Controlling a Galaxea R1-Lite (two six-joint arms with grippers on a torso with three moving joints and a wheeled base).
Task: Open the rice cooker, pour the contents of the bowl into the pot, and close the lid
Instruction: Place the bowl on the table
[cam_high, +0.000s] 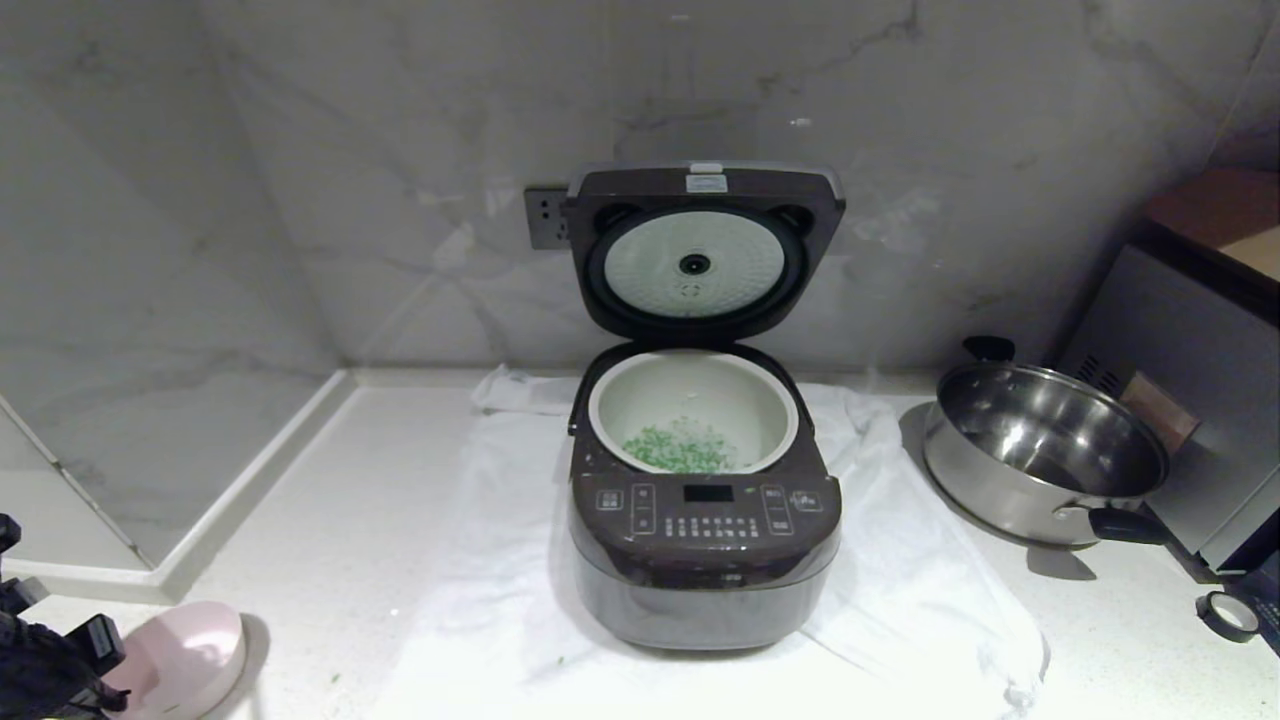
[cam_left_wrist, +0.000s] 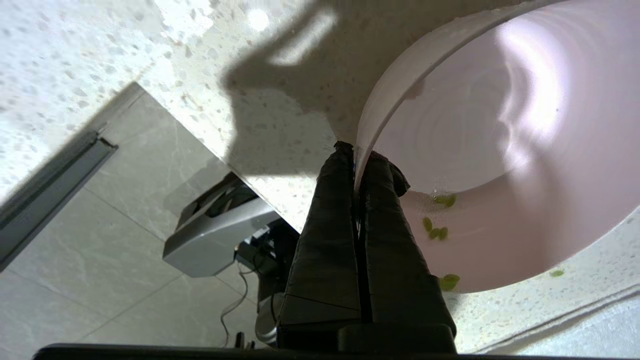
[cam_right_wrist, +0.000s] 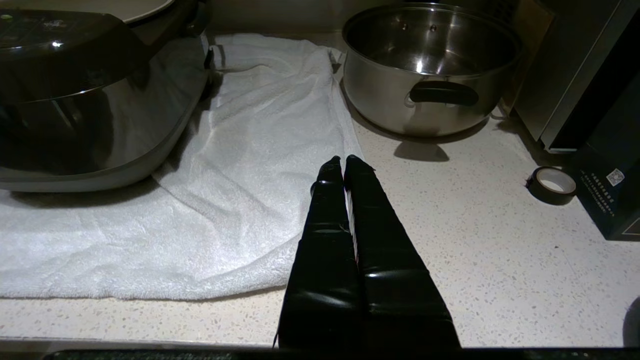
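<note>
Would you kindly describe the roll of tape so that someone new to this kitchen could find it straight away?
Start at the open rice cooker on the white towel and look to its right, past the shiny steel pan. Nearer the counter's front edge, beside a dark box, lies the roll of tape. It is a small flat ring, dark outside and pale inside, far smaller than anything else on the counter.

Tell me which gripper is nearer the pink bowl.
Left. The left gripper is shut on the bowl rim at the counter's front left corner. The right gripper hangs shut above the counter near the steel pan.
</note>
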